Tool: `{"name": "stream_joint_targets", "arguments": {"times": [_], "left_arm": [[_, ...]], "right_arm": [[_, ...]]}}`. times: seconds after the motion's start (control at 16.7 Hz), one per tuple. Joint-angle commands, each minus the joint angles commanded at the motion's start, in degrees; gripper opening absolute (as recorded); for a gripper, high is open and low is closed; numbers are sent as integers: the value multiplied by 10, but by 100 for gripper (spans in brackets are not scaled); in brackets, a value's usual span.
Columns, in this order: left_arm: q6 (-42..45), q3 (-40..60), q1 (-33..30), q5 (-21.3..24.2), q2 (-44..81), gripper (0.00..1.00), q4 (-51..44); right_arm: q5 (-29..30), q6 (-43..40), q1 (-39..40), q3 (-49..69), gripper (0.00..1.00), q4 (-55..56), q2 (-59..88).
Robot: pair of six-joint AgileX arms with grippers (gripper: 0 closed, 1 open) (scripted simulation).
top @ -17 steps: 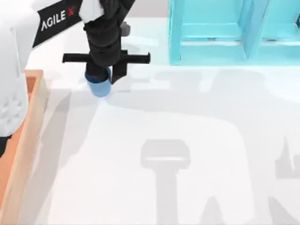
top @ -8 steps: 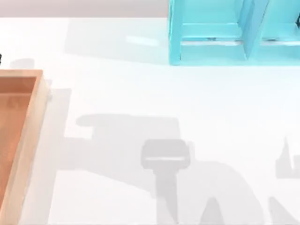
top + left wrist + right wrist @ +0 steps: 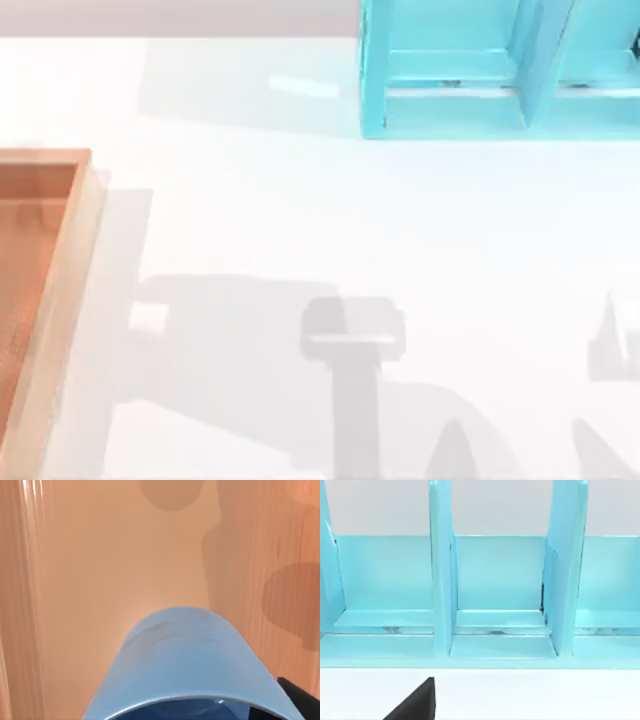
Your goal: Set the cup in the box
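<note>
Left wrist view puts the blue cup (image 3: 182, 665) right up against our camera, its round rim nearest the lens and its side tapering away toward the orange-brown floor of the box (image 3: 100, 570). We see the cup hanging over that floor, with a round shadow cast on the wood farther off. A dark sliver of our left gripper's finger (image 3: 302, 697) shows beside the cup's rim; we cannot tell from this how the left jaws stand or whether they clasp the cup.

From the top view we see the box (image 3: 70, 290) at the table's left edge, its light wooden rim framing the orange-brown inside. The white table (image 3: 350, 220) carries grey shadows of the arms. A light-blue shelf unit (image 3: 500, 70) stands at the far side, toward the right.

Our right wrist view looks straight at that shelf unit (image 3: 495, 590) and its upright dividers, with a dark piece of the right gripper (image 3: 417, 702) low in the picture; we cannot tell its opening.
</note>
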Motion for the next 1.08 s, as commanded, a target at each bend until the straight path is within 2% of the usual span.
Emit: {"name": "stream_joint_targets", "arguments": {"times": [0.48, 0.78, 1.08], "left_arm": [[13, -108, 16, 4, 22, 0, 131], [14, -117, 17, 4, 24, 0, 140], [14, -117, 17, 4, 24, 38, 140]], "right_arm": [[0, 0, 0, 0, 100, 0, 0], [0, 0, 0, 0, 100, 0, 0], [0, 0, 0, 0, 100, 0, 0]]}}
